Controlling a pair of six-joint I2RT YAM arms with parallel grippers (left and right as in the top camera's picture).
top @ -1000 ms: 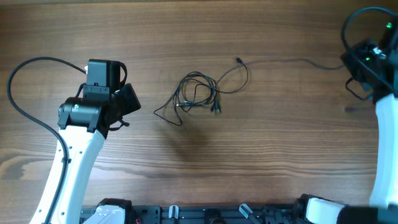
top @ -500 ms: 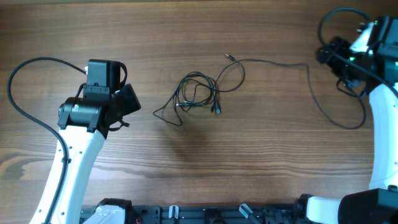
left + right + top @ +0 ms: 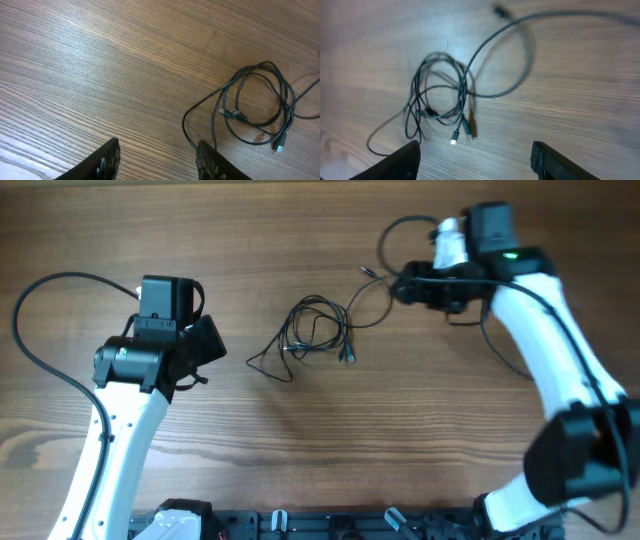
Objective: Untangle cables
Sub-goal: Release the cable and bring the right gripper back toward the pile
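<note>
Thin black cables [image 3: 318,330] with small plug ends lay in a loose tangle at the middle of the brown wooden table [image 3: 300,450], between my two arms. I judged them light, limp and slippery, more likely to slide or drag the whole knot along than to resist a pull. The best hold looked to be a free strand near a plug, such as the outlying strand [image 3: 490,37] sweeping away toward the right, not the crowded coil. My left gripper [image 3: 157,162] hovered well above bare wood near the tangle's left edge, wrist angled toward the cords, its fingers apart with nothing between them. My right gripper [image 3: 477,162] hung above the tangle's right side, tilted down at it, fingers spread wide and empty. Its view was blurred.
</note>
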